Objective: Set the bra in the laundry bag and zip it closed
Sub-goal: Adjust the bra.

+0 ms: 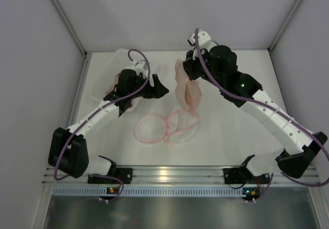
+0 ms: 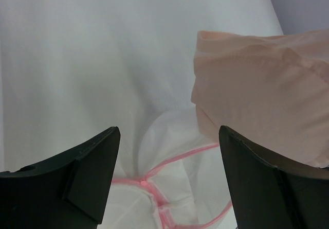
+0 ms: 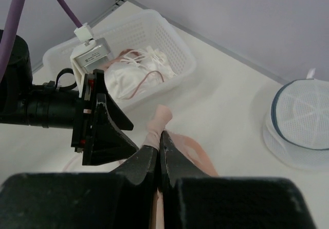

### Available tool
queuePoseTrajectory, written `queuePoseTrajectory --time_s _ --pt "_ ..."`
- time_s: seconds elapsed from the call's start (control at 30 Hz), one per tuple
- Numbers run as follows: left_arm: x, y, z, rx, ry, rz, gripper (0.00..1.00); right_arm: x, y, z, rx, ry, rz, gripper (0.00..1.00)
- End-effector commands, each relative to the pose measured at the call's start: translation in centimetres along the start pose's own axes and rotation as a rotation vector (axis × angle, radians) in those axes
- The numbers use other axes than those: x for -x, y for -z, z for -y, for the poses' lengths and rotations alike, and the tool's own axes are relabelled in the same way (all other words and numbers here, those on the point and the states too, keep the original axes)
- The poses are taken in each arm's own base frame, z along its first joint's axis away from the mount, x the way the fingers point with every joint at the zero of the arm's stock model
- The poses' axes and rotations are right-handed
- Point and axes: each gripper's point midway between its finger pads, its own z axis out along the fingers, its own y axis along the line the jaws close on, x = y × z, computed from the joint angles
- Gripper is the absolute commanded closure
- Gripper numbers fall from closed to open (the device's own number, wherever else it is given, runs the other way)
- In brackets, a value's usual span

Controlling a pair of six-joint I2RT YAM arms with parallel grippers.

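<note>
**Peach fabric bra**: it hangs from the right gripper, whose jaws are pinched shut on a fold at its top. Its lower end is near the far rim of the flat white mesh laundry bag with pink zip trim, which lies on the white table. We cannot tell whether bra and bag touch. The left gripper stands just beside the bra, jaws spread wide with nothing between them.

**Risks, as we judge them:**
- The bag lies collapsed and we cannot see a parted mouth, so a bra lowered now may settle on top of the mesh rather than inside it.
- The right jaws hold only a narrow pinch of soft cloth, which could slip out.
- A strap or cup edge left lying across the pink zip could jam the closure.

**Containers:**
- The laundry bag appears to us to hold nothing.
- The white perforated plastic basket at the far left holds white garments with thin reddish straps.
- A round white mesh bag with a blue rim sits well apart. We cannot make out its contents.
</note>
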Motion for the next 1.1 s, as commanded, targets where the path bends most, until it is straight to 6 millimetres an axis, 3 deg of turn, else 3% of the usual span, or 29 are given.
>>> queuePoseTrajectory --time_s 0.0,0.2,0.4,0.6,0.73,0.83,1.07 --pt "-0.2 -1.0 1.4 -0.069 -0.019 0.008 0.16 1.2 1.3 1.1 -0.041 -0.037 0.062 1.0" --pt "-1.1 -2.3 2.7 -0.107 -0.024 -0.019 0.16 -0.7 2.6 2.3 -0.097 -0.092 0.036 1.0" --pt "-1.7 -3.0 4.3 -0.22 0.021 -0.019 0.16 -1.3 3.5 3.7 -0.177 -0.119 0.03 1.0" --pt "-2.5 -3.7 3.5 -0.194 0.048 -0.027 0.16 -2.1 4.2 5.0 -0.243 -0.096 0.005 1.0" --pt "-2.2 -4.2 3.9 -0.219 0.045 -0.011 0.16 -2.2 4.8 4.5 -0.206 -0.1 0.033 1.0" --pt "-2.3 -4.2 4.8 -0.28 0.04 -0.003 0.16 -1.4 5.4 4.3 -0.183 -0.111 0.065 1.0" --pt "-0.1 -4.4 4.6 -0.274 0.038 0.082 0.14 4.2 6.5 4.7 -0.183 -0.075 0.183 1.0"
